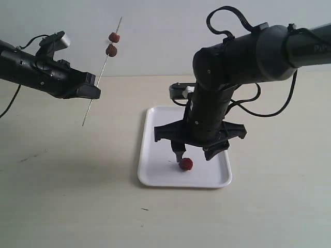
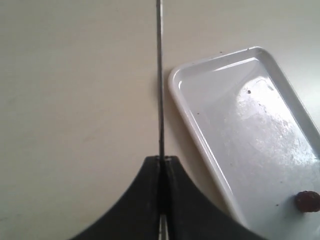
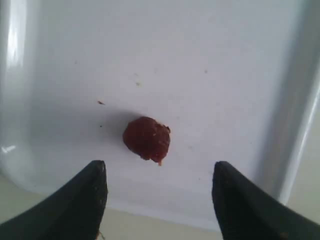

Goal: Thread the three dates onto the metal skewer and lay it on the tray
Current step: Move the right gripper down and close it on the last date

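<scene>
left gripper [image 1: 96, 86]: clamped tight on the metal skewer [image 1: 92, 106], two dates [image 1: 111, 50] up top
right gripper [image 1: 194, 155]: spread wide, just above the last date [image 1: 186, 164] on the tray [image 1: 155, 175]

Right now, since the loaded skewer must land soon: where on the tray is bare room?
Bare: the tray strip along its left rim, beside the right tool, and the table left of it. Crowded: the near end, where the open tool hovers over the loose date.
</scene>
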Robot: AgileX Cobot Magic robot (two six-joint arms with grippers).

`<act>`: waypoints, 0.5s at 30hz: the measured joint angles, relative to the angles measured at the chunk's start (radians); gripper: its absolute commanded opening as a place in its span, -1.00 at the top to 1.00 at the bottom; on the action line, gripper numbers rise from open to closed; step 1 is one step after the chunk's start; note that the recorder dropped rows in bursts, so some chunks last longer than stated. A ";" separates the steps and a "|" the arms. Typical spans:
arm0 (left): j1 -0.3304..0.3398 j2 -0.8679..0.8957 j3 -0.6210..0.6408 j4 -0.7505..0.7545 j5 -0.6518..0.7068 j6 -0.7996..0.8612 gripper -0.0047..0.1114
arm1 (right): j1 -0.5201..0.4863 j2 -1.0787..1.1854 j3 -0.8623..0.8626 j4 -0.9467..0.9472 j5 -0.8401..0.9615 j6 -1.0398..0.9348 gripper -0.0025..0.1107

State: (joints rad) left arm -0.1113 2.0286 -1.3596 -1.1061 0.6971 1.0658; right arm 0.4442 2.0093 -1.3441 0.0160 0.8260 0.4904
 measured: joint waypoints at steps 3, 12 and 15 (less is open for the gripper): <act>0.000 0.000 0.000 -0.001 0.002 0.000 0.92 | 0.000 0.000 0.011 -0.004 -0.011 0.022 -0.11; 0.000 0.000 0.000 -0.009 0.008 0.000 0.92 | 0.000 0.027 0.013 0.010 -0.093 0.052 -0.10; 0.000 0.000 0.000 -0.009 0.008 0.000 0.92 | 0.006 0.064 0.013 0.013 -0.102 0.052 -0.10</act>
State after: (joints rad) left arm -0.1113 2.0286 -1.3596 -1.1150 0.7050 1.0653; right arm 0.4503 2.0735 -1.3310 0.0293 0.7237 0.5422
